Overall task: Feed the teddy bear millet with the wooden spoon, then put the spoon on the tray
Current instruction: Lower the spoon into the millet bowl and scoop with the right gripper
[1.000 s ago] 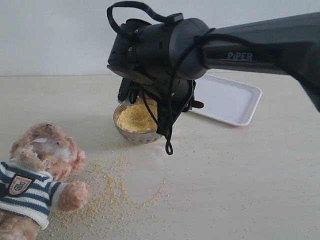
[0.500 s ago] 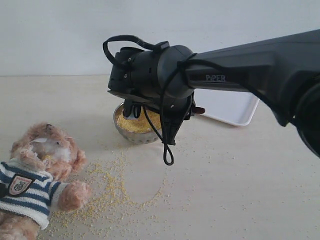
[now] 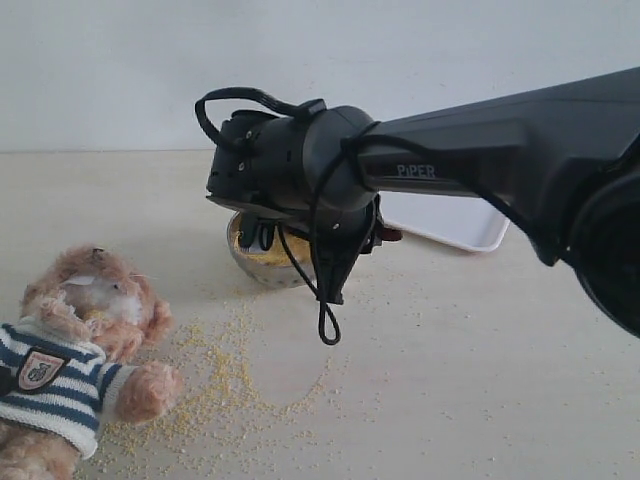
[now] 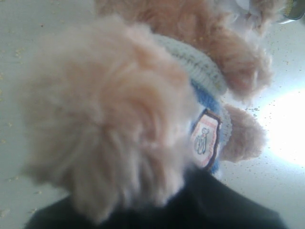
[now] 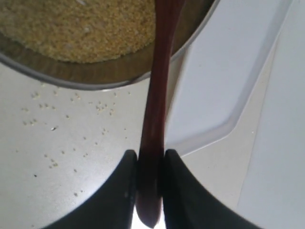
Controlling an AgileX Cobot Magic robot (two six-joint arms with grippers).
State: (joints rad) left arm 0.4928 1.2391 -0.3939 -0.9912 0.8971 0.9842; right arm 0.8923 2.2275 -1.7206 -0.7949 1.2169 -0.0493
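Teddy bear [image 3: 75,350] lies face up at 8 o'clock on the table [image 3: 480,380], nearest the camera, in a striped sweater with a badge on the chest. Left gripper: in the left wrist view the bear's fur covers part of the picture and partly hides the fingers, so I cannot tell whether they are spread or pressed together.

Loose millet [image 3: 215,385] is scattered beside the bear's paw, trailing towards 1 o'clock up to a steel bowl [image 3: 262,268] that stands just left of the table's middle. A heap of the same grain fills the bowl.

Right gripper [image 5: 148,157] hangs over the bowl's right rim, fingers [image 5: 125,191] pressed onto the handle of the wooden spoon [image 5: 155,105] — a firm pinch near the handle's end. The handle crosses the rim and runs over the grain; the spoon's head is out of view.

Tray [image 3: 450,222] lies flat at 2 o'clock, just beyond the bowl and partly hidden by the arm — white, low-rimmed.
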